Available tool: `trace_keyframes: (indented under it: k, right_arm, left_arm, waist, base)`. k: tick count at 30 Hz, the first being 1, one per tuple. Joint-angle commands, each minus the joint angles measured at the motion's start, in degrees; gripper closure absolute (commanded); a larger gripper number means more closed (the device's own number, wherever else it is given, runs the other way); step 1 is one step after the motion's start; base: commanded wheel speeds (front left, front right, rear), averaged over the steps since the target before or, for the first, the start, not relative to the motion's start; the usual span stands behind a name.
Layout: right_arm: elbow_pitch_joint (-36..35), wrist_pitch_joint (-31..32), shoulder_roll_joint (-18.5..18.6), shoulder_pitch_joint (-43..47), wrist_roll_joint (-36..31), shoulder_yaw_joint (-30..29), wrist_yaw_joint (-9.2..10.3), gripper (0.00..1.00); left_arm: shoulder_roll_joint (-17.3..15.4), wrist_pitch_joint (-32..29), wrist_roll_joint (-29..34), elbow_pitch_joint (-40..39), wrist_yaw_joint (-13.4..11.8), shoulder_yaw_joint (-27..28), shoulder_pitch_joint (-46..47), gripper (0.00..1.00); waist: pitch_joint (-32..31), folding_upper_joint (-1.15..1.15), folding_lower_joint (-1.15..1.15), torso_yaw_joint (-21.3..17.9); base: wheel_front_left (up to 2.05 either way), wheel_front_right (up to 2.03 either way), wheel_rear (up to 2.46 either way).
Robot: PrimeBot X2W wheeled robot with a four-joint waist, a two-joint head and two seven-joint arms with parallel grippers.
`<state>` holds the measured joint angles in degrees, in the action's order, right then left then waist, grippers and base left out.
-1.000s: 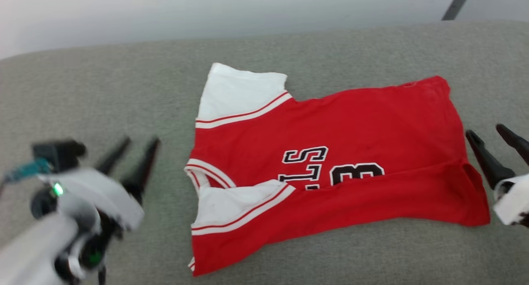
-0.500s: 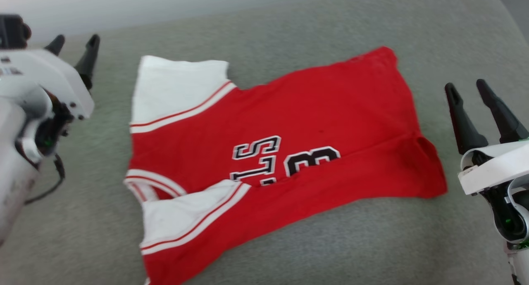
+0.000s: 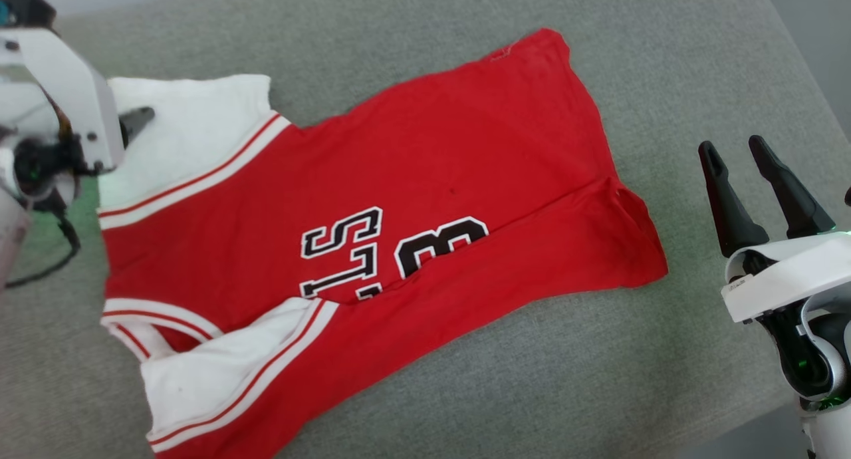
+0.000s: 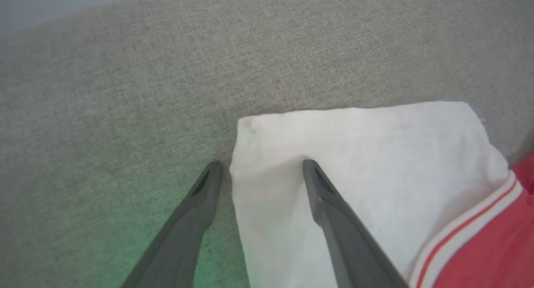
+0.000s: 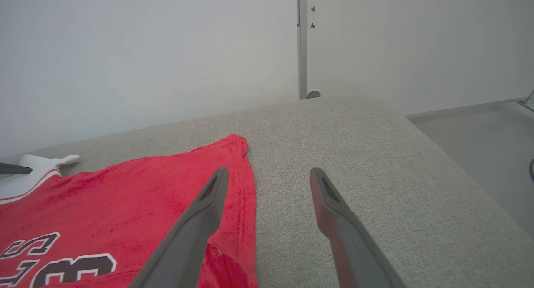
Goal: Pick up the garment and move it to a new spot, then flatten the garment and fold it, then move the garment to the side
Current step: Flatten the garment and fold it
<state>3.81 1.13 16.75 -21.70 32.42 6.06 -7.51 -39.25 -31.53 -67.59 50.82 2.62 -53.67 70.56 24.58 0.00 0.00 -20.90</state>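
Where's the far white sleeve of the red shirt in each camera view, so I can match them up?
Head view: the far white sleeve lies at the upper left.
Left wrist view: far white sleeve, centre to right, one finger over it.
Right wrist view: far white sleeve, small, at the far left edge.
Shared landmark: the striped trim bordering the sleeve.

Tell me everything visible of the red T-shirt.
The T-shirt is bright red knit with white short sleeves, red-and-white striped trim and black lettering outlined in white. It lies spread on the grey cushion, collar toward the robot's left, hem toward its right. Its near side is folded over the body, hiding part of the lettering. The open left gripper straddles the edge of the far sleeve; contact is unclear. The open right gripper stands apart from the hem.
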Motion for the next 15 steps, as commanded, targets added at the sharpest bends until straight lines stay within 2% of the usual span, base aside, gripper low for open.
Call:
trace_keyframes:
  k: [1,2,3,5,11,15]
  right_arm:
    - [-0.2,0.3,0.1,-0.3,0.6,0.2,0.04,0.00]
    - [-0.2,0.5,0.2,-0.7,0.8,0.5,0.04,0.00]
    - [-0.2,0.9,0.3,-1.0,1.0,0.7,0.04,0.00]
    - [0.0,1.7,1.2,-1.9,1.0,1.1,0.04,0.00]
    - [1.4,7.8,5.3,-7.8,1.7,4.8,0.04,0.00]
    - [5.4,16.3,8.5,-15.5,3.1,10.3,0.04,0.00]
  left_arm:
    - [0.5,-0.5,-0.3,0.5,0.4,-0.3,-0.4,0.03]
    - [0.9,-1.4,-0.7,1.0,0.9,-0.4,-0.6,0.25]
    - [1.4,-2.1,-0.8,1.2,1.4,-0.7,-0.5,0.56]
    - [2.5,-2.6,-0.4,1.7,2.0,-1.3,-0.1,1.00]
    - [5.7,0.4,0.9,2.4,3.6,-2.4,0.6,1.00]
    - [8.3,2.3,1.4,2.6,4.4,-2.9,2.0,1.00]
  waist:
    - [1.1,0.00,0.00,-1.0]
    - [1.3,0.00,0.00,-1.0]
    - [1.4,0.00,0.00,-0.9]
    - [1.7,0.00,0.00,-0.4]
    - [2.7,0.00,0.00,2.8]
    - [3.4,0.00,0.00,5.8]
  base:
    - [0.00,0.00,0.00]
    - [0.00,0.00,0.00]
    - [0.00,0.00,0.00]
    - [0.00,0.00,0.00]
    - [0.00,0.00,0.00]
    - [0.00,0.00,0.00]
